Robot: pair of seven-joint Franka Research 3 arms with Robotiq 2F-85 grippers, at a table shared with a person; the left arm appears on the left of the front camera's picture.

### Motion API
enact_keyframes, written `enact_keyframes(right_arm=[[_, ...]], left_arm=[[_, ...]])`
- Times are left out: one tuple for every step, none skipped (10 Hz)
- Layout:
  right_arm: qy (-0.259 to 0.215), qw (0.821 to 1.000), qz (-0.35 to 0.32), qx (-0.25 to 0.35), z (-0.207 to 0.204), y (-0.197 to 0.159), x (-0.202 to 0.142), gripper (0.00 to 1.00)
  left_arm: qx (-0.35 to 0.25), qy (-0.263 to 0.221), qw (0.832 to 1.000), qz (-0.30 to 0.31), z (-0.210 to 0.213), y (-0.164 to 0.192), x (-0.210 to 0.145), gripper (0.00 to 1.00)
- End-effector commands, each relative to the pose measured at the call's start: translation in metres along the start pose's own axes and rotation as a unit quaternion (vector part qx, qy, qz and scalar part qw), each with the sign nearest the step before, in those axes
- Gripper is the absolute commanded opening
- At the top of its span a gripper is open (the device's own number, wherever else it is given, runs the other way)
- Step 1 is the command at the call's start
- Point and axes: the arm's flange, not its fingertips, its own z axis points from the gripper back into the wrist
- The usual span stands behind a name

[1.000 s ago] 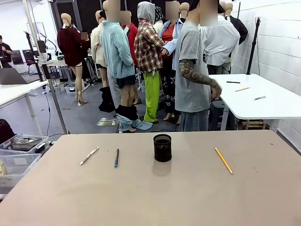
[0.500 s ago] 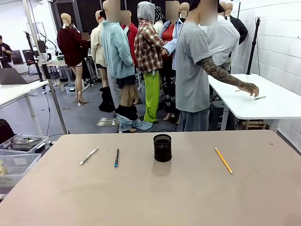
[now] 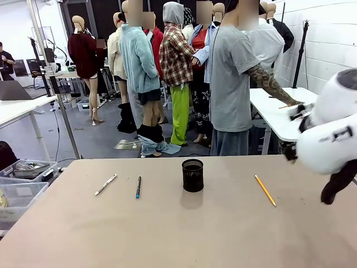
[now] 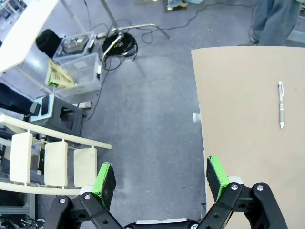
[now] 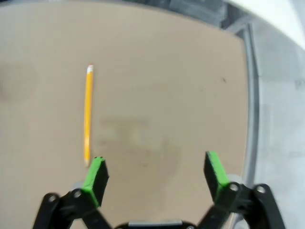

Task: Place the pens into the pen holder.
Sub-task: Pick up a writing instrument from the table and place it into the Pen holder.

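The right arm (image 3: 329, 134) has been swung into the front view's right edge. A black mesh pen holder (image 3: 192, 175) is stood on the table (image 3: 167, 240), with an orange pencil (image 3: 265, 190) laid to its right and a white pen (image 3: 106, 184) and a blue-tipped black pen (image 3: 138, 187) to its left. The left gripper (image 4: 162, 176) and right gripper (image 5: 155, 174) are spread wide, with nothing held.

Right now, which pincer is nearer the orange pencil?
Right. The right pincer hangs open above the table, the orange pencil just beside one pad. The left pincer hangs open over the floor, off the table's opposite edge.
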Motion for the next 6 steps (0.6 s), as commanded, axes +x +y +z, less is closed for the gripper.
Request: enact_keyframes(right_arm=[[0.012,1.000,0.013,0.016,-0.021,0.024,0.003,1.00],[0.033,0.999,0.023,0.025,-0.029,0.037,0.012,1.00],[0.034,0.998,0.031,0.042,-0.033,0.050,0.018,1.00],[0.024,0.998,0.017,0.049,-0.031,0.051,0.019,1.00],[0.031,0.998,0.035,0.036,-0.029,0.045,0.001,1.00],[0.031,0.998,0.035,0.036,-0.029,0.045,0.001,1.00]], left_arm=[[0.003,0.002,1.000,0.000,0.000,0.002,-0.001,1.00],[0.003,0.002,1.000,0.000,0.000,0.002,-0.001,1.00],[0.003,0.002,1.000,0.000,0.000,0.002,-0.001,1.00],[0.003,0.002,1.000,0.000,0.000,0.002,-0.001,1.00],[0.003,0.002,1.000,0.000,0.000,0.002,-0.001,1.00],[0.003,0.002,1.000,0.000,0.000,0.002,-0.001,1.00]])
